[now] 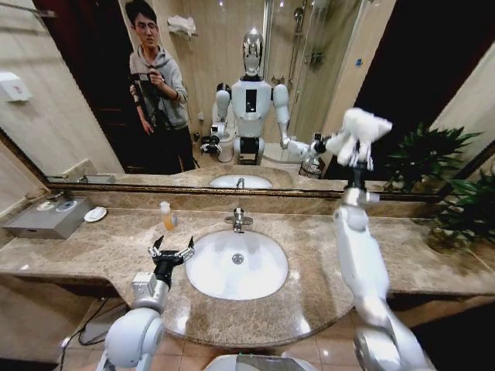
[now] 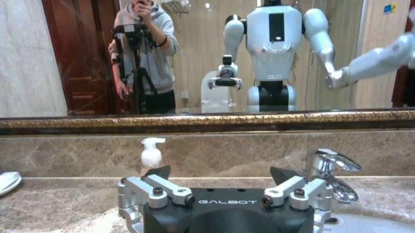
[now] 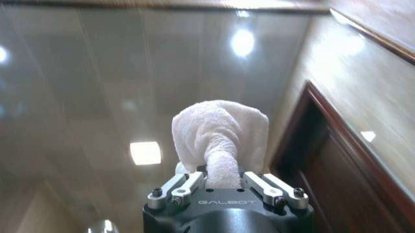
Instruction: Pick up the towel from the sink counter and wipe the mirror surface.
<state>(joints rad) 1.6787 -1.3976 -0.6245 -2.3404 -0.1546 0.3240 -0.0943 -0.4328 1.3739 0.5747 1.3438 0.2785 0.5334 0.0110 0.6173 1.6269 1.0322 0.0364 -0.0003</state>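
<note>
Towel (image 3: 219,133) | pinched in right tool (image 3: 224,180), at mirror (image 1: 325,93) | left tool (image 1: 171,251) spread

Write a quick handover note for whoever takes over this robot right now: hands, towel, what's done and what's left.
Right hand: raised at the mirror, shut on the towel, a bunched white wad sticking out past the fingers.
Left hand: open, holding nothing, low over the sink counter at the left rim of the basin.
Done: towel is off the counter and lifted to the glass.
Left: wiping the mirror surface; no wiped patch or streak can be made out, and whether the towel touches the glass cannot be told.
</note>
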